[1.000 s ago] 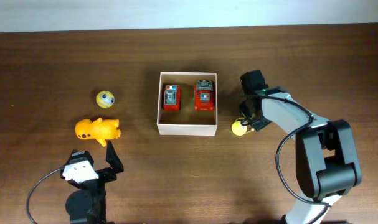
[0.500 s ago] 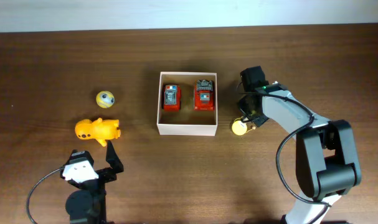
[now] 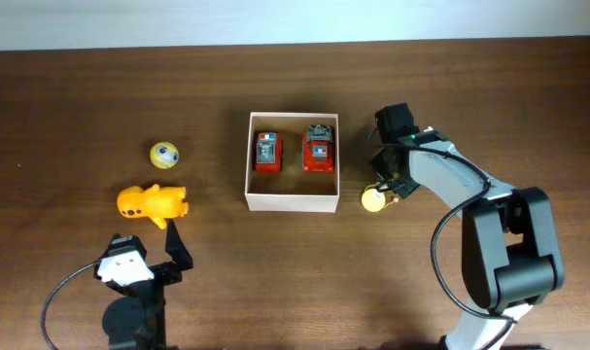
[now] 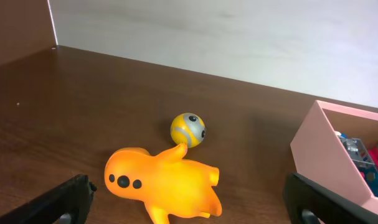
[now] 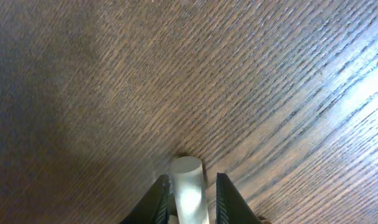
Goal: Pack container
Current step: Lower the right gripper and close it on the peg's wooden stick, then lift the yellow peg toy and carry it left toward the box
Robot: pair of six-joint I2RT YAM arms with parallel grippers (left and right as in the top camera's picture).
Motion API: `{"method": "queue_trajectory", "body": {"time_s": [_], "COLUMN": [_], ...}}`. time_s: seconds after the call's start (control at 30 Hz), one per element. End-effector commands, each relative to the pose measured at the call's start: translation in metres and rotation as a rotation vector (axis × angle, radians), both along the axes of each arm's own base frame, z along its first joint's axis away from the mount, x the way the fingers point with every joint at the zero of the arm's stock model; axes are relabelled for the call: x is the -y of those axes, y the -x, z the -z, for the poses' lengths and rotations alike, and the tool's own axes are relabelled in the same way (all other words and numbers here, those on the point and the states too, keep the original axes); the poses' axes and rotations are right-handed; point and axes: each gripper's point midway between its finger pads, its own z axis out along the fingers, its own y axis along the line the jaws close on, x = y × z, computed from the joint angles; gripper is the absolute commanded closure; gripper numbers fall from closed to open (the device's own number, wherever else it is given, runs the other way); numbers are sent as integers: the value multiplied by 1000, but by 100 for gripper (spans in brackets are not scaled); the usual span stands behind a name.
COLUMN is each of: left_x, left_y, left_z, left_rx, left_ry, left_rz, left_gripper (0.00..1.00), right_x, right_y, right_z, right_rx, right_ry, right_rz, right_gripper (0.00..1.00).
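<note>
The container (image 3: 293,202) is a white-walled square box at mid-table holding two red toy cars (image 3: 267,153) (image 3: 318,148); its pink-lit wall shows in the left wrist view (image 4: 326,155). My right gripper (image 3: 384,190) is just right of the box, low over a small yellow toy (image 3: 372,200). In the right wrist view the fingers (image 5: 190,186) stand closely around a pale cylinder (image 5: 186,171) whose end rests on the wood. My left gripper (image 3: 149,245) is open and empty, just in front of an orange toy animal (image 4: 164,186).
The orange toy (image 3: 152,203) lies on its side at the left. A yellow ball with a grey face (image 3: 164,154) sits behind it and also shows in the left wrist view (image 4: 188,129). A white wall runs along the table's far edge (image 4: 238,37).
My right gripper shifted slightly, and the yellow toy stayed in place beside the box. The left arm has not moved.
</note>
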Motion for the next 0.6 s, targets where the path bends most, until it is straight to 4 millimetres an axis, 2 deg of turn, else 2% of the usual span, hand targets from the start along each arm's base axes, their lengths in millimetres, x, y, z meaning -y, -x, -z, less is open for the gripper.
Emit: {"method": "queue_trajectory", "body": {"time_s": [0.0, 0.37, 0.57], "left_x": [2, 2, 2], "left_y": [-1, -1, -1], "left_z": [2, 2, 2], "left_rx": [2, 2, 2], "left_ry": [3, 3, 3], "left_rz": [14, 14, 14], "left_gripper": [1, 1, 1], "right_x": [-1, -7, -19], "right_y": [-5, -3, 1], "right_z": [-1, 1, 13], "right_rx": [3, -2, -32], "right_ry": [-6, -7, -12], "right_rz": [-4, -19, -49], "right_gripper": [80, 75, 75]}}
